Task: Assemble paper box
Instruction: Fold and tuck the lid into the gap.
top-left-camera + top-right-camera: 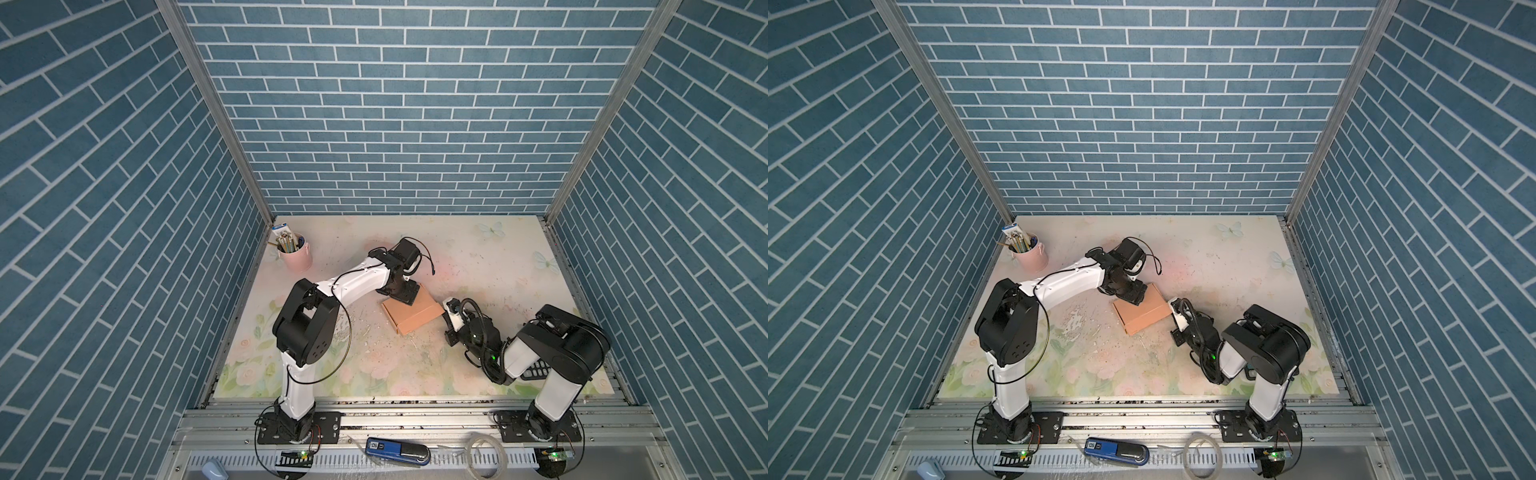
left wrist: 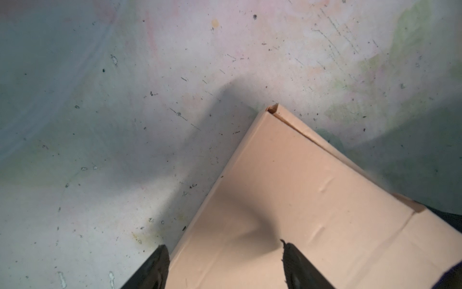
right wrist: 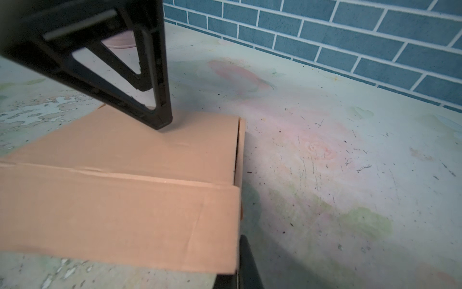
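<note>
The peach-orange paper box (image 1: pixel 415 313) (image 1: pixel 1144 311) lies folded near the table's middle, lid down. My left gripper (image 1: pixel 403 293) (image 1: pixel 1133 293) stands over its far corner, open. In the left wrist view the gripper (image 2: pixel 223 245) has one finger on the lid (image 2: pixel 300 200) and the other just off the box's edge, over the table. The box's front flap (image 3: pixel 125 212) flares outward. My right gripper (image 1: pixel 445 309) (image 3: pixel 237 262) is shut, its fingertips against that flap's end corner. I cannot tell whether any cardboard lies between them.
A pink pot of pens (image 1: pixel 296 255) stands at the back left. A black calculator (image 1: pixel 536 368) lies partly under my right arm. A blue device (image 1: pixel 397 448) rests on the front rail. Blue brick walls enclose three sides.
</note>
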Robot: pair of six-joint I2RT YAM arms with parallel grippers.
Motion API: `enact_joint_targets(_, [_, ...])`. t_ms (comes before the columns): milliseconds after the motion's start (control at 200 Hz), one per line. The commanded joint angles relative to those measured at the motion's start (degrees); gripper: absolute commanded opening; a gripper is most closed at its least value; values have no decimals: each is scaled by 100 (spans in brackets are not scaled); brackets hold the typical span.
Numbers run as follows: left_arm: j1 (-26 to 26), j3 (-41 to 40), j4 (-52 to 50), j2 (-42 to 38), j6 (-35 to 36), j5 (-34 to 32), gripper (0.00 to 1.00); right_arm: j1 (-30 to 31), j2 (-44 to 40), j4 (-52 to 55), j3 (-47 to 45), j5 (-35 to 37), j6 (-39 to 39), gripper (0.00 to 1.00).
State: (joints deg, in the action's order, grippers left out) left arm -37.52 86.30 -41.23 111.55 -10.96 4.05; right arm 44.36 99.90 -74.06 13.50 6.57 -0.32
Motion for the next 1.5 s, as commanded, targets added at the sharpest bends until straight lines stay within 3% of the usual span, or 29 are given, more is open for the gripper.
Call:
enact_joint_targets(0, [-26, -86, 71, 51, -43, 47, 74, 16, -283, 332, 37, -47, 11, 3])
enact_joint_targets(850, [-89, -247, 292, 234, -130, 72, 73, 28, -1580, 3090, 561, -538, 624, 2])
enact_joint_targets(1495, [-186, -255, 362, 332, -187, 70, 72, 28, -1775, 4121, 865, -745, 901, 1])
